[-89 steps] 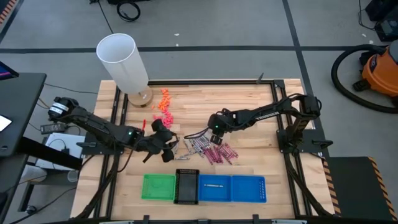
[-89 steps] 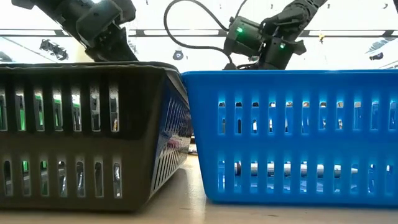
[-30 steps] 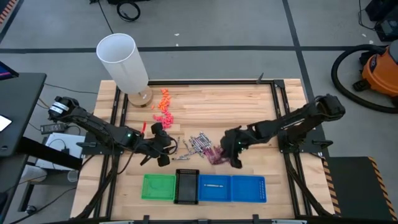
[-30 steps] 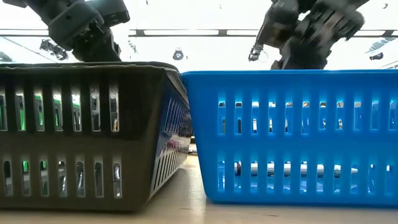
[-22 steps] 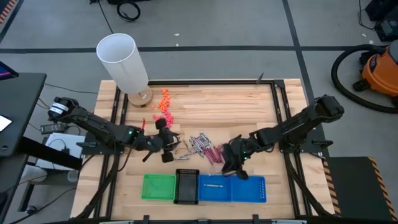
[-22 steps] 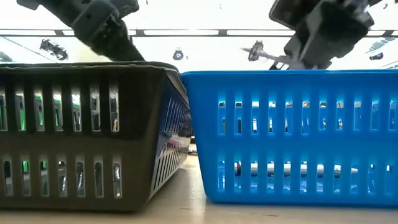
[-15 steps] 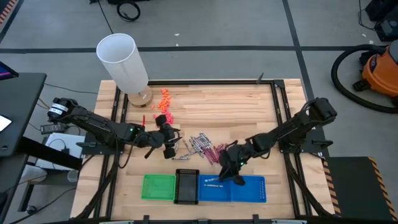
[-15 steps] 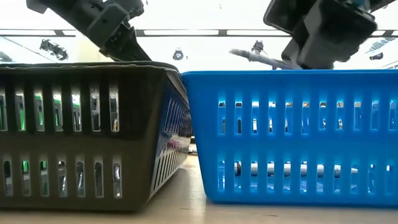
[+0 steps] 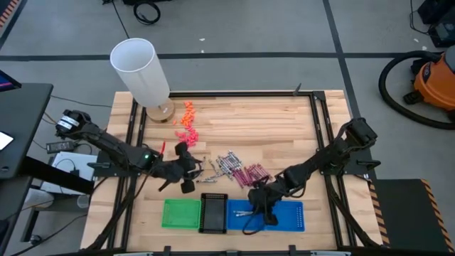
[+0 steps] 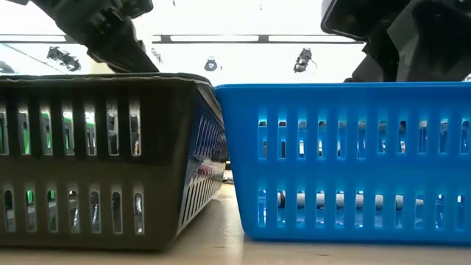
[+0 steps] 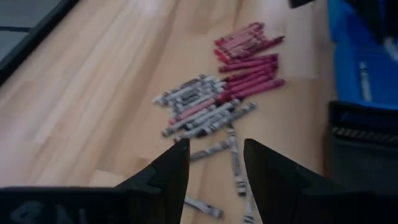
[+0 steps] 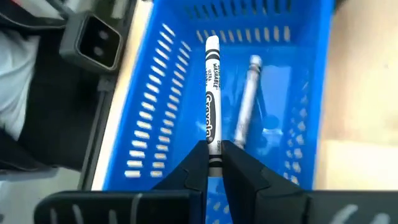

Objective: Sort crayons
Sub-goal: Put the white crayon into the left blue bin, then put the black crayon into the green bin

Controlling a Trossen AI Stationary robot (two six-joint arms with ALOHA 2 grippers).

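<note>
The crayons lie in a loose pile [image 9: 238,171] on the table's middle, grey-silver ones and magenta ones; the pile also shows in the left wrist view [image 11: 224,93]. My right gripper [image 9: 257,208] is over the left blue tray [image 9: 240,222], shut on a grey-silver crayon [image 12: 211,99]. Another grey-silver crayon [image 12: 247,106] lies on that tray's floor. My left gripper [image 9: 185,173] is open and empty, well above the table at the pile's left side [image 11: 214,158]. My right gripper pinches the grey-silver crayon by one end [image 12: 214,152] between its two fingers. The crayon sticks out forward past the fingertips, in line with them. The fingers slant down from above over the blue tray. The crayon is lifted clear of the tray's floor.
A green tray [image 9: 181,213], a black tray [image 9: 212,212] and a second blue tray [image 9: 286,216] stand in a row along the near edge. A white cylinder [image 9: 141,71] stands at the far left, with small orange and pink lumps [image 9: 187,117] beside it.
My right gripper has gone from the crayon pile toward the table's near edge and down over the left blue tray, carrying the grey-silver crayon. My left gripper has shifted a little toward the table's near left.
</note>
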